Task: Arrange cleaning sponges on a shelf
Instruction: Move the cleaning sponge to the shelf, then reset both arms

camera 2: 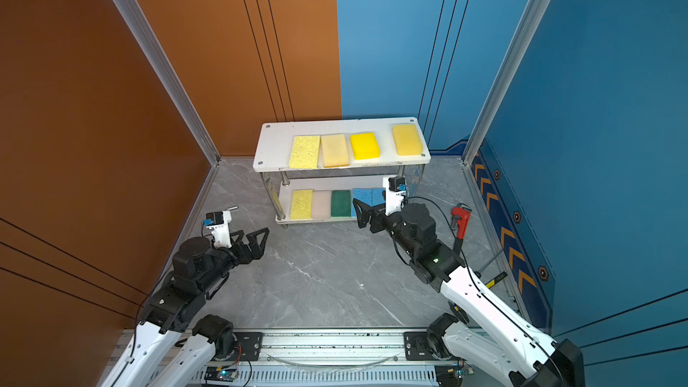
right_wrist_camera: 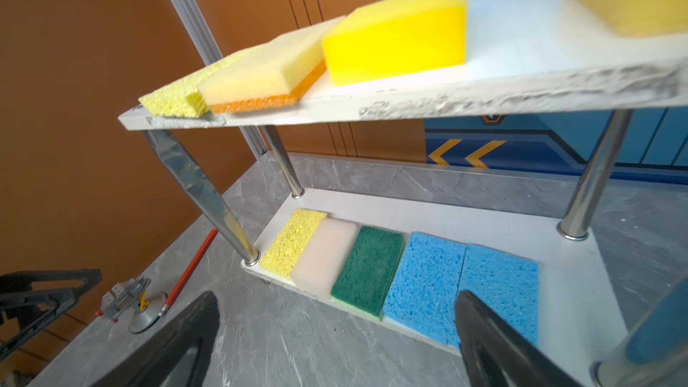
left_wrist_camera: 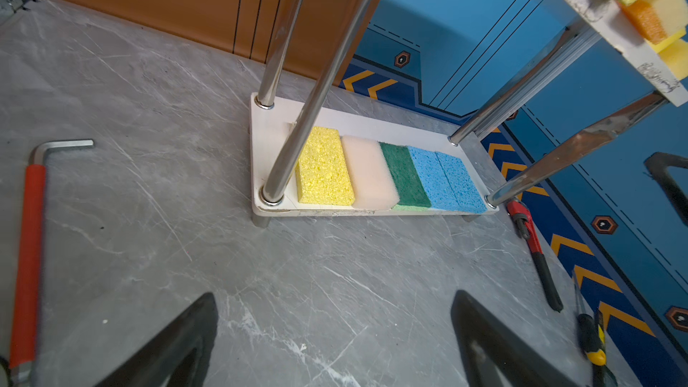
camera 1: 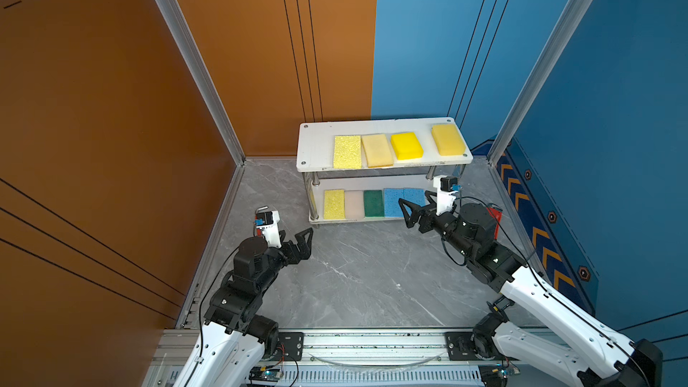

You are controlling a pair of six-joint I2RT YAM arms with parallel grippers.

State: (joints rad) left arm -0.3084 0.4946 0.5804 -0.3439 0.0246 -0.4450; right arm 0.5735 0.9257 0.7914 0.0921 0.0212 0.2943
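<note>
**Item: shelf (camera 1: 309, 143), two boards, stocked.**

Upper board, left to right:
- porous pale-yellow sponge (camera 1: 347, 151)
- cream sponge with orange underside (camera 1: 377, 150), touching the first
- bright yellow block (camera 1: 406, 145), just beside
- deep yellow block (camera 1: 448, 139), set apart by a gap

Lower board, left to right, packed edge to edge:
- porous yellow sponge (camera 1: 334, 204)
- pinkish-beige sponge (camera 1: 354, 204)
- dark green pad (camera 1: 373, 203)
- first blue sponge (camera 1: 393, 202)
- second blue sponge (right_wrist_camera: 499, 284)

**Stage:** all nine sponges lie on the boards and none is on the table (camera 1: 353, 273). Placing looks finished. At most, the deep yellow block could be moved in to close the gap.

**Next move:** probably drawing both arms back, which calls for clearing the chrome posts and the lower row.

**Not part of the stock:** hex key (left_wrist_camera: 28, 247) to the left, red wrench (camera 2: 461, 221) to the right.

**Left gripper (left_wrist_camera: 335, 294):** jaws spread wide and empty. It hangs over bare table, well short of the shelf's left end.

**Right gripper (right_wrist_camera: 337, 294):** jaws spread wide, nothing between them. It sits at the lower board's right front, and one finger overlaps the second blue sponge in the wrist view. They do not touch.
</note>
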